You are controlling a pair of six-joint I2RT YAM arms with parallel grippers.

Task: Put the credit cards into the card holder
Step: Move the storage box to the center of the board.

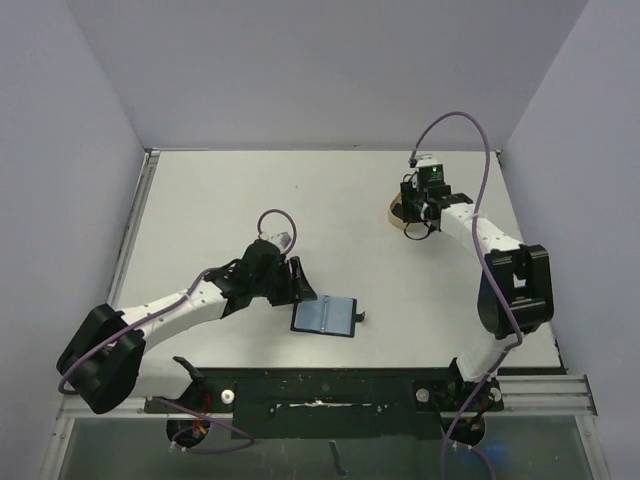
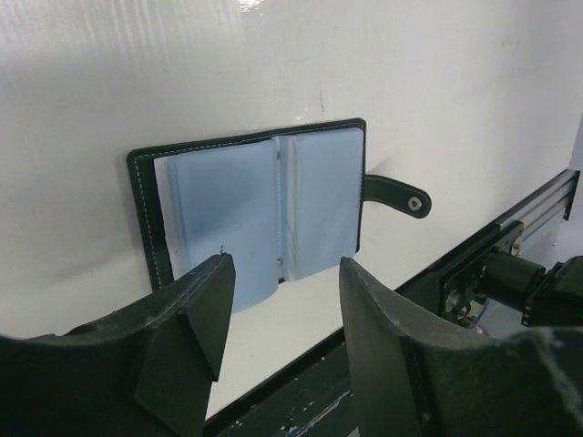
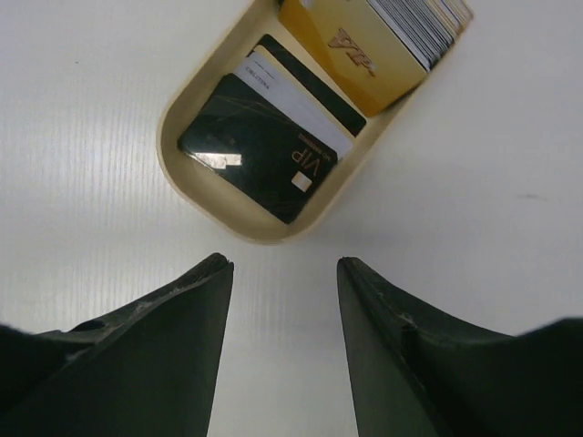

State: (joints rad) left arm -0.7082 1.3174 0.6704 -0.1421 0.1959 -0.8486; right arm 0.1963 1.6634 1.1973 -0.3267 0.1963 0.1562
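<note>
Over on the right, the right gripper hangs released, its two fingers spread with nothing between them. It points down at bare tabletop, just short of the rounded end of a beige oval tray, and touches neither the tray nor its contents. The credit cards lie inside that tray. A black card marked VIP in gold lies flat on top at the near end, with a white card and another dark one showing from under its far edge. Beyond them, a tan-gold card fronts a stack of further cards whose edges show at the tray's far end. From overhead, the tray sits toward the far right of the tabletop, mostly hidden beneath the gripper.

The left gripper is likewise released, fingers apart and empty, hovering low toward the front middle of the tabletop. Just beyond its fingertips the card holder lies opened flat. It has a black cover with pale stitching, bluish-grey sleeves facing up, and its snap strap sticks out from the right edge. From overhead the gripper sits just beside the holder's left edge; I cannot tell whether they touch. The holder and the tray are well apart.
</note>
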